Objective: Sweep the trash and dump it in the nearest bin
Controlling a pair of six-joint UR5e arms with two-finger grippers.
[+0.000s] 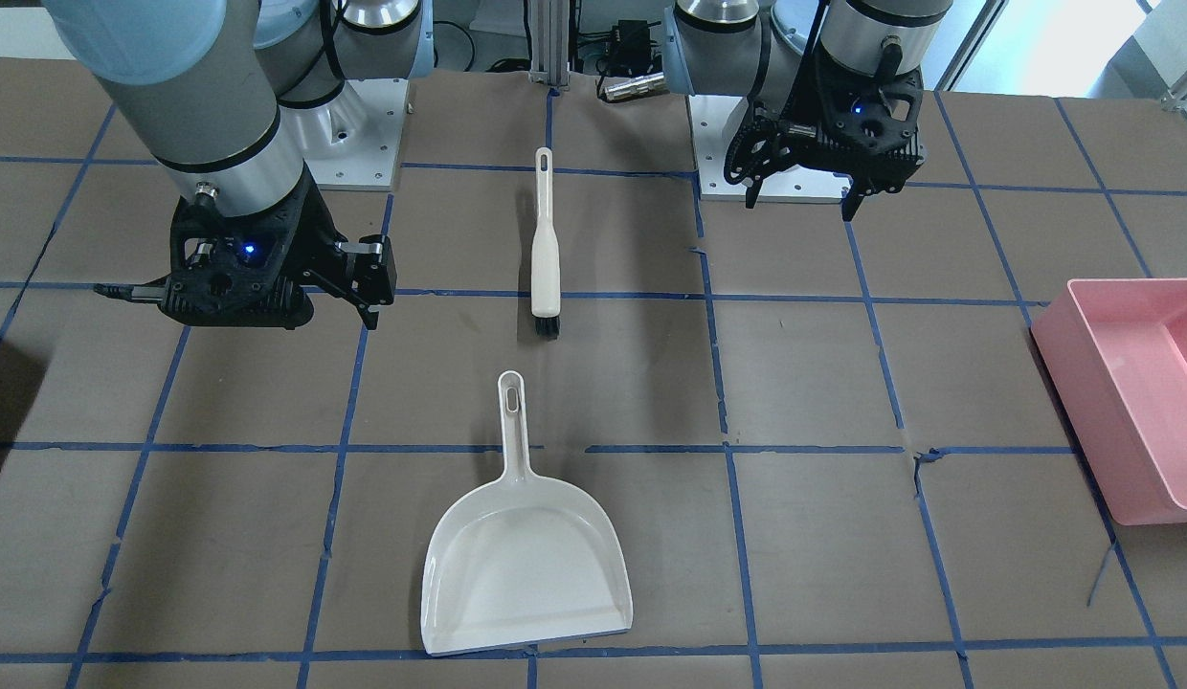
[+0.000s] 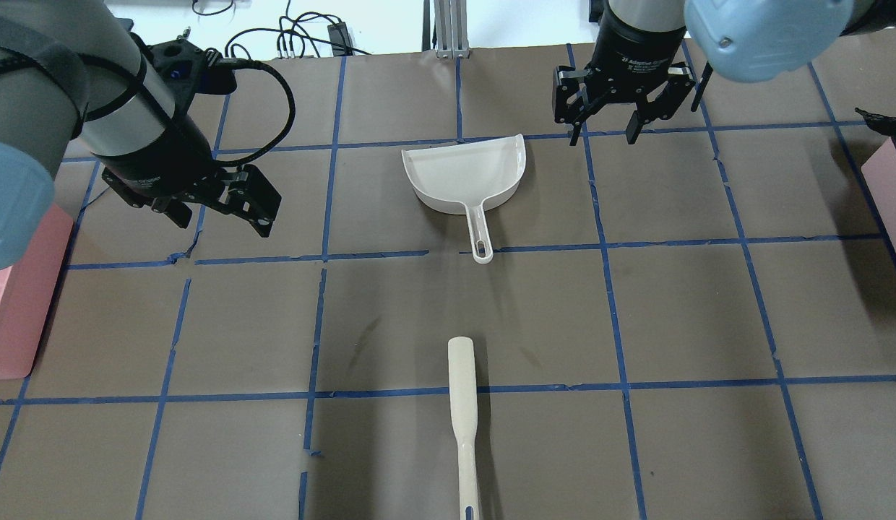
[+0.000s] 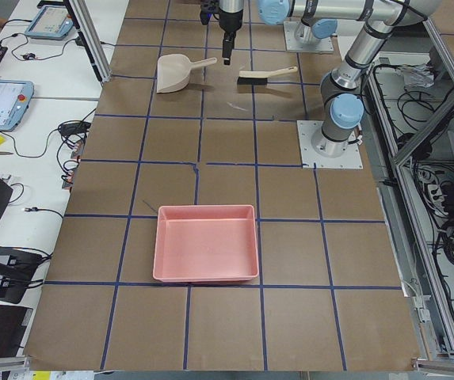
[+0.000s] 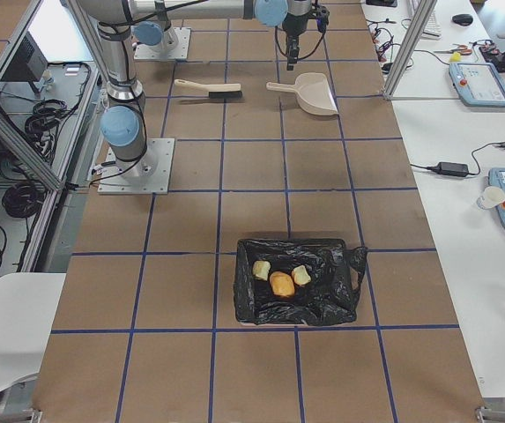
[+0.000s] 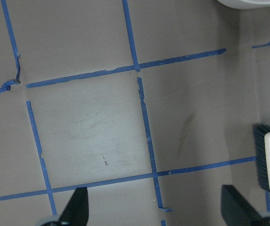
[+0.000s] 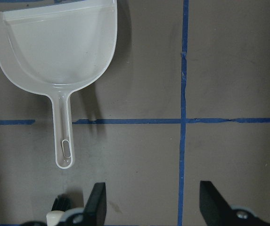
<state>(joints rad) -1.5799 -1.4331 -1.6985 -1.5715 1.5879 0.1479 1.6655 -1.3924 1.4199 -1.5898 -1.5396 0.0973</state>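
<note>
Now left gripper (image 1: 799,204) and right gripper (image 2: 602,138) wide, empty; dustpan (image 2: 466,173), brush (image 2: 462,390) untouched

The flat brown paper-covered table (image 1: 823,383) carries a grid of blue tape lines (image 1: 727,450). The scoop-shaped white plastic dustpan (image 1: 526,574) is plain. The long cream plastic brush (image 1: 545,254) has black bristles. At the left sits a pink rectangular plastic bin (image 3: 205,209). At the right, a glossy black bag-lined bin (image 4: 331,295) holds one rounded orange-brown lump (image 4: 281,284) and two pale yellow torn chunks (image 4: 262,270).
</note>
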